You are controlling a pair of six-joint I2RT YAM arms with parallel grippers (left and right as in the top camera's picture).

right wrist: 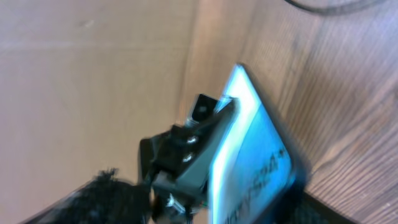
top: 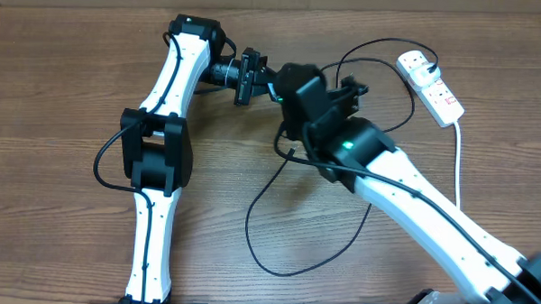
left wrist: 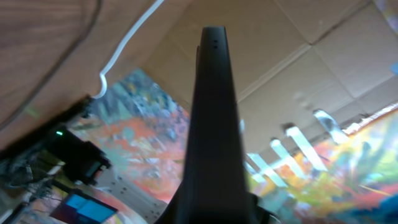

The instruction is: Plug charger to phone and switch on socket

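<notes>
The slim rectangular phone with a light blue screen and dark edges is off the wood-grain desk, tilted on edge. It sits just past 12 o'clock from the middle of the overhead view, where the two arms meet. In the right wrist view a black clamp-like part grips one long side of it, and lettering shows near one end. The left wrist view shows it edge-on as a dark slab rising from the bottom centre, so the left hand appears closed on the phone. The right hand is just beside it at 3 o'clock, and its fingers are parted. The long thin black charger cable lies in a wide loop at 6 o'clock below the hands, and a second arc sweeps toward 2 o'clock. There the short white oblong power strip rests flat, its thick white cord trailing toward 4 o'clock.
</notes>
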